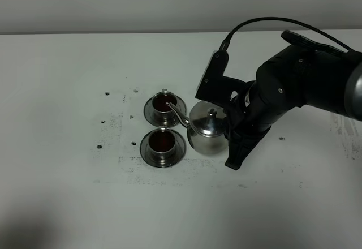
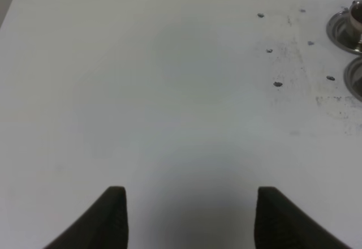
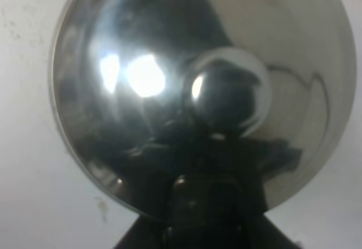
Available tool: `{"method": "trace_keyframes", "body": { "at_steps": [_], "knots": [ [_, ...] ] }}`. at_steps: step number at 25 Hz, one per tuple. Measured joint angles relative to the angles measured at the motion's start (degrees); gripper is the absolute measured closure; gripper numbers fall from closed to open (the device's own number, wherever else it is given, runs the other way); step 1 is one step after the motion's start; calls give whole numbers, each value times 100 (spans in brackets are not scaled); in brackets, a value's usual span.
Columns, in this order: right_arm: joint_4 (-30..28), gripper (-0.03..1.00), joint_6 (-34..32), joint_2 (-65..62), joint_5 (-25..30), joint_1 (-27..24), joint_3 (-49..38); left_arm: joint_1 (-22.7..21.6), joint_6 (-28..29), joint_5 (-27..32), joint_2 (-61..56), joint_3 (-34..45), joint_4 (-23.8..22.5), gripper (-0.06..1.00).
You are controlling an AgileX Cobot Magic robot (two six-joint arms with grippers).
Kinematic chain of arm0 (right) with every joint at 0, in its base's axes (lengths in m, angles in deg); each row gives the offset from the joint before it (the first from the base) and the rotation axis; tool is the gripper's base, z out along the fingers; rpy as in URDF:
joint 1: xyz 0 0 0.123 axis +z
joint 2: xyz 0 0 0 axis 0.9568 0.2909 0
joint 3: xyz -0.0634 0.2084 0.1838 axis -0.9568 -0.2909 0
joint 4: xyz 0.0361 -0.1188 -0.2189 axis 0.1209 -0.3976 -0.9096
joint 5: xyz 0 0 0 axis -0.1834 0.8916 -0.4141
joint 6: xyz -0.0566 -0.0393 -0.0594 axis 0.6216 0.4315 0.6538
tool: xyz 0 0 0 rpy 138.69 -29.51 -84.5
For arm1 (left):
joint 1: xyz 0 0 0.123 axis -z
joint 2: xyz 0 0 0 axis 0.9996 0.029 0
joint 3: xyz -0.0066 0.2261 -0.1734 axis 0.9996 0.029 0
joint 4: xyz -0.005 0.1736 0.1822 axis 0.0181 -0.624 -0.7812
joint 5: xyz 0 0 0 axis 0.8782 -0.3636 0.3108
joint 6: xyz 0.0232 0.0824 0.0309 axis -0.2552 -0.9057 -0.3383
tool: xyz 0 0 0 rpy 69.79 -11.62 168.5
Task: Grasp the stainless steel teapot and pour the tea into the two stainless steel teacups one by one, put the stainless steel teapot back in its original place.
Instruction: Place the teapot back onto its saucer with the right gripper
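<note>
Teapot is held up with its spout over the far teacup, right tool angled down, seemingly clamping its handle.

Right arm reaches low across the table, its gripper angled downward; left gripper hangs with fingers spread apart.

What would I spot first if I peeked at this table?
Probably the shiny stainless steel teapot in the middle, with the big black right arm bent over it and its spout toward the far teacup. Just left stand two teacups on saucers, both holding dark tea; the near teacup sits closest to you.
</note>
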Motion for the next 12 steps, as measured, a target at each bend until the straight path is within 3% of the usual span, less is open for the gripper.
{"method": "trace_keyframes", "body": {
  "at_steps": [12],
  "knots": [
    [160, 77, -148, 399, -226, -41, -52, 0, 0, 0, 0, 0, 0, 46]
  ]
}}
